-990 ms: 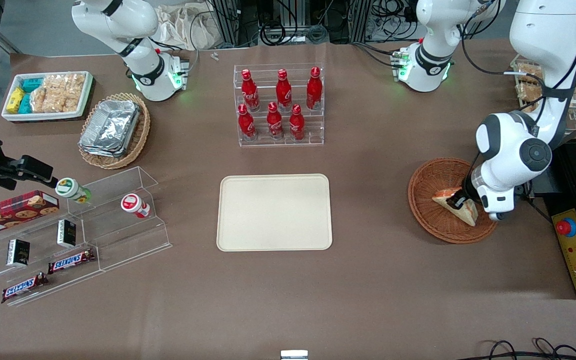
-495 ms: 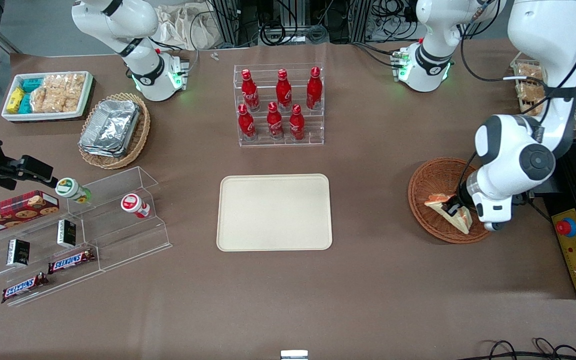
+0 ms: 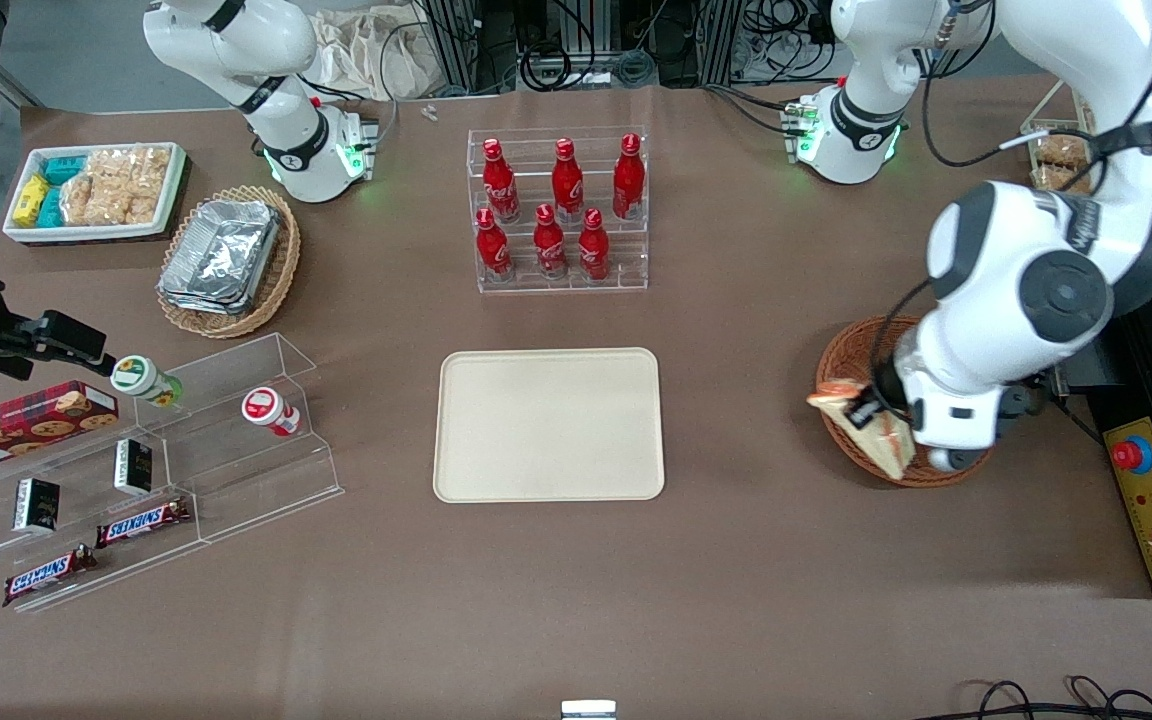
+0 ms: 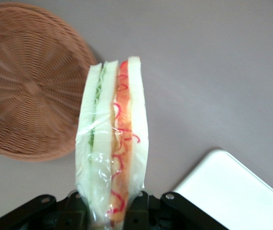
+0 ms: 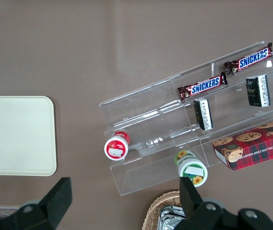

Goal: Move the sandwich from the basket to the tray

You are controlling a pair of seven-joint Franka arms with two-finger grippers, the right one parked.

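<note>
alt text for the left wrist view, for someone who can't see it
The tool is shut on a wrapped sandwich, held above the brown table. Below it lie the empty reddish-brown wicker basket and one corner of the cream tray.

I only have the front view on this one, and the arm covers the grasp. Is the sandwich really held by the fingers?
Observer: Yes. The left wrist view shows the gripper shut on the sandwich, its fingers pressing the two bread faces at one end.
Operator: Is it bare bread?
Observer: No. Clear film wraps it, and it is wrinkled down by the grip.
Operator: Does it touch the basket?
Observer: No. The basket lies well below it, and a corner of the tray shows below too.
</note>
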